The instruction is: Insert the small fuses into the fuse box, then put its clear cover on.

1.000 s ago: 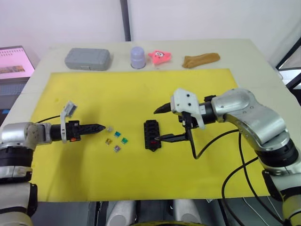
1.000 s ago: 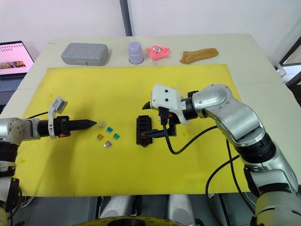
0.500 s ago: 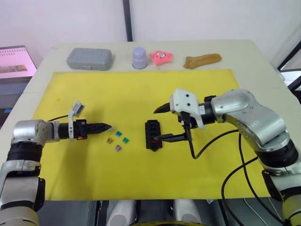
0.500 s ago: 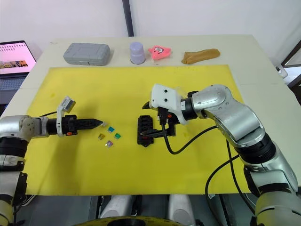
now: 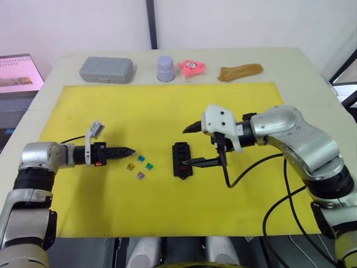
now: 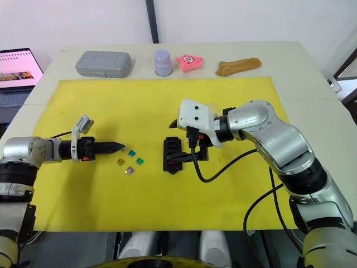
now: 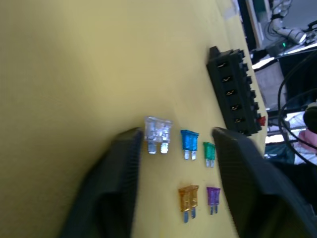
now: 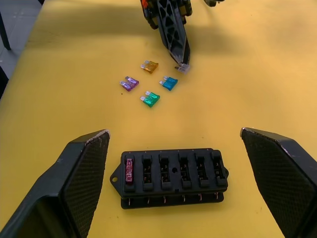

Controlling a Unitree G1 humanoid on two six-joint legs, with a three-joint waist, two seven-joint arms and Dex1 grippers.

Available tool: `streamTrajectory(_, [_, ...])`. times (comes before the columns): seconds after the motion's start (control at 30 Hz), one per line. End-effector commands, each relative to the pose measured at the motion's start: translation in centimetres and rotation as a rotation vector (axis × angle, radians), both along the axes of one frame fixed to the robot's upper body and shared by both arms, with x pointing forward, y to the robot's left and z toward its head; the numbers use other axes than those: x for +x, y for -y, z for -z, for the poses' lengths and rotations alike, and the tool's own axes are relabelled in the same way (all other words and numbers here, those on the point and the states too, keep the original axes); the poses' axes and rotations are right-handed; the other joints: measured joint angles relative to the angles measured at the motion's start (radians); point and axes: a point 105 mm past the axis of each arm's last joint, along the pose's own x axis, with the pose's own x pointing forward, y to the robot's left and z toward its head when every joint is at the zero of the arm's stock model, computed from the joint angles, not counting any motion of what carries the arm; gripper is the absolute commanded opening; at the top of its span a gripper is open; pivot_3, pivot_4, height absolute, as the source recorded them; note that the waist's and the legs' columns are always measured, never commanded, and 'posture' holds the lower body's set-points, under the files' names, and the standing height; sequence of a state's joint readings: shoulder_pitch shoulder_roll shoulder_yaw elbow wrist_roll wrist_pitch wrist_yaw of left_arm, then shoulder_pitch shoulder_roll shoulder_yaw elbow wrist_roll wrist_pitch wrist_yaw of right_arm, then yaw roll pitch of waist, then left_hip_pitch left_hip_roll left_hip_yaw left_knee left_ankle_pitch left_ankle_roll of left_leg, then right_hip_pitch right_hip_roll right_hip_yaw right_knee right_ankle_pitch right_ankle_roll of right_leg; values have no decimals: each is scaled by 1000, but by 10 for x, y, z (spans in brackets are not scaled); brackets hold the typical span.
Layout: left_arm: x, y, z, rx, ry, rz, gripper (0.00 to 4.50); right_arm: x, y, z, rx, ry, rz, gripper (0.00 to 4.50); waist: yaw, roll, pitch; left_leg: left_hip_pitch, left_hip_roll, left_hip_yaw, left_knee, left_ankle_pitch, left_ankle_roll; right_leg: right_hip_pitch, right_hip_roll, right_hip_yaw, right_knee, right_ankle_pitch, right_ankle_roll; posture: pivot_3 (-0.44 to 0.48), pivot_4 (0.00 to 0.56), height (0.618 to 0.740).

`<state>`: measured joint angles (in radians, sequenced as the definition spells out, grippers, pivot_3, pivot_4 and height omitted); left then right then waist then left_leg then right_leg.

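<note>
Five loose fuses lie on the yellow mat (image 5: 167,106) in our head views, left of the fuse box (image 5: 180,159): four coloured ones plus a clear one at our left gripper (image 5: 129,151). Our right gripper (image 6: 176,142) hangs over the box, fingers spread wide, holding nothing. Along the far edge sit one grey case (image 5: 106,69), one lilac cup (image 5: 165,67), one pink toy (image 5: 191,67).

Left wrist view: the clear fuse (image 7: 157,134), blue fuse (image 7: 188,143), green fuse (image 7: 209,152), orange fuse (image 7: 187,201) and purple fuse (image 7: 213,198), all translucent plastic with metal blades. Fingers about half open, one touching the clear fuse.

Right wrist view: one red fuse (image 8: 130,171) seated in the end slot; five slots empty.
</note>
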<state>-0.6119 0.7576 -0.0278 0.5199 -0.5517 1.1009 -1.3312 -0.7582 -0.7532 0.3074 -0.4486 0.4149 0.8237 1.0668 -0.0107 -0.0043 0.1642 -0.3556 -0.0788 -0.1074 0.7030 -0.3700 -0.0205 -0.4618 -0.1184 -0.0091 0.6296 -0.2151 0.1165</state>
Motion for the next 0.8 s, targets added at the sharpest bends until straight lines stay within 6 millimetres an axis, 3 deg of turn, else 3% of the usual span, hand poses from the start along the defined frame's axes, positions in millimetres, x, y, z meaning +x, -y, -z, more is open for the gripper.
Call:
streamTrajectory(0.03, [-2, 5, 10, 17, -30, 19, 862, -6, -4, -8, 6, 50, -32, 4500, -1, 0, 0, 0, 0, 0, 0, 0, 0, 0, 0, 0, 0, 0, 0, 0, 150, 740])
streamTrajectory(0.33, [0, 0, 13, 34, -29, -3, 862, -5, -4, -8, 10, 54, -28, 4500, -1, 0, 0, 0, 0, 0, 0, 0, 0, 0, 0, 0, 0, 0, 0, 0, 150, 740])
streamTrajectory(0.43, [-1, -2, 15, 36, -28, -6, 53, -5, -5, -7, 11, 54, -29, 4500, -2, 0, 0, 0, 0, 0, 0, 0, 0, 0, 0, 0, 0, 0, 0, 0, 150, 740])
streamTrajectory(0.8, [2, -6, 9, 27, -2, -29, 16, -4, -4, -7, 11, 59, -27, 4500, -2, 0, 0, 0, 0, 0, 0, 0, 0, 0, 0, 0, 0, 0, 0, 0, 150, 740])
